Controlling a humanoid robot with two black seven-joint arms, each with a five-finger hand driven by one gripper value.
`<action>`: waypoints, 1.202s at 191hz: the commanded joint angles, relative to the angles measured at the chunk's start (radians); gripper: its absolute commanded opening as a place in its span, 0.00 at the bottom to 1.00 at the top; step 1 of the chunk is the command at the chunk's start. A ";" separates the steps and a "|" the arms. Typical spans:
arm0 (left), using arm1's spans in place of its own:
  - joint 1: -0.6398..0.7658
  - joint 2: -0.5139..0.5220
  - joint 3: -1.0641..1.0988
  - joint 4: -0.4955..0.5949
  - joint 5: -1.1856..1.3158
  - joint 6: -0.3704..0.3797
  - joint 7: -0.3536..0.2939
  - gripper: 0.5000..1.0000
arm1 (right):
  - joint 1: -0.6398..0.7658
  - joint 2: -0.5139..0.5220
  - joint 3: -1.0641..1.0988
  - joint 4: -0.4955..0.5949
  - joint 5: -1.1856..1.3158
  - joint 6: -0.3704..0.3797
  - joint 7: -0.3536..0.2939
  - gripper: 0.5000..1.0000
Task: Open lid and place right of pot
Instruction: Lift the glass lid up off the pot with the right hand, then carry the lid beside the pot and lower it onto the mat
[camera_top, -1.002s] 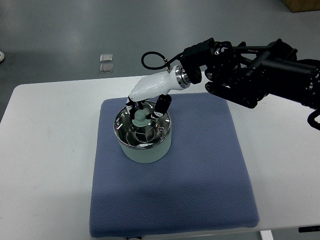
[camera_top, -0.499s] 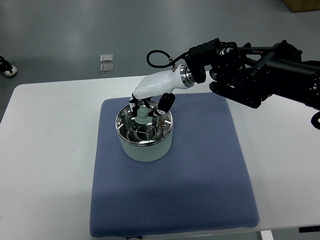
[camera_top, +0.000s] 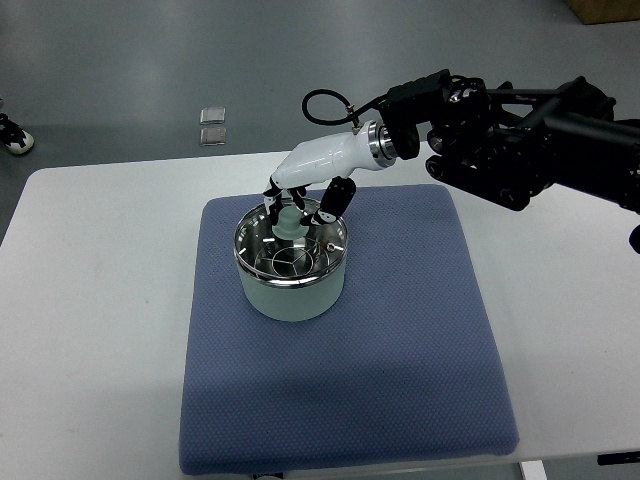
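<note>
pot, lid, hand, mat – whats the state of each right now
pot: upright on the mat, near its back left part
glass lid: knob held, slightly tilted over the pot; whether it has left the rim is unclear
lid knob: gripped between the fingers
right hand: shut on the lid knob, arm reaching in from the right
blue mat: flat on the white table

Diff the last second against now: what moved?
The right hand, shut on the lid knob, rose slightly toward the far side, lifting the glass lid with it. The pot and blue mat stayed put.
</note>
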 joint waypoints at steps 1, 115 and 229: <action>0.000 0.000 0.000 0.000 0.000 0.000 0.000 1.00 | 0.008 -0.003 0.020 0.000 0.008 0.013 0.000 0.00; 0.000 0.000 -0.001 -0.002 0.000 0.000 0.000 1.00 | 0.038 -0.038 0.024 0.034 0.021 0.057 0.000 0.00; 0.000 0.000 -0.001 -0.002 0.000 0.000 0.000 1.00 | 0.074 -0.196 0.021 0.040 0.116 0.079 0.000 0.00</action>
